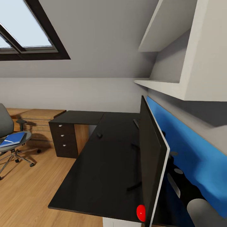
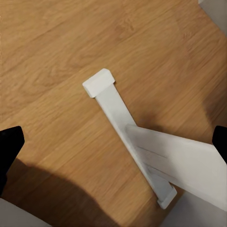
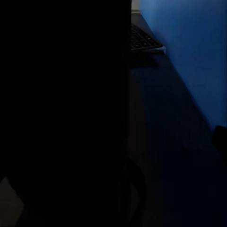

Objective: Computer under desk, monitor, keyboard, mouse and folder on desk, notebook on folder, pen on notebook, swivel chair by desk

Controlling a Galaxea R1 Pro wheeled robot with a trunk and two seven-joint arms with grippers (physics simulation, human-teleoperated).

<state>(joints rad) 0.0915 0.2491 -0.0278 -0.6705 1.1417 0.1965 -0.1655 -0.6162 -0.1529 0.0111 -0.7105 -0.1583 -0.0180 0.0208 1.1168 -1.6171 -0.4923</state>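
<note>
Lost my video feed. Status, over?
Left gripper open over the desk's white foot. Right arm behind the monitor, grip unclear. Monitor upright on desk; folder still on chair. Keyboard by the blue panel.

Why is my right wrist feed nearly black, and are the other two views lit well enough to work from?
Right wrist view: the monitor stands close and blocks the light; the blue back panel and keyboard remain dimly readable. Head view: evenly lit. Left wrist view: bright floor, soft shadow near the bottom edge.

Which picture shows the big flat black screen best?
The head view: the big flat black monitor stands edge-on on the black desk, red dot low down. The right wrist view shows its dark back close up.
</note>
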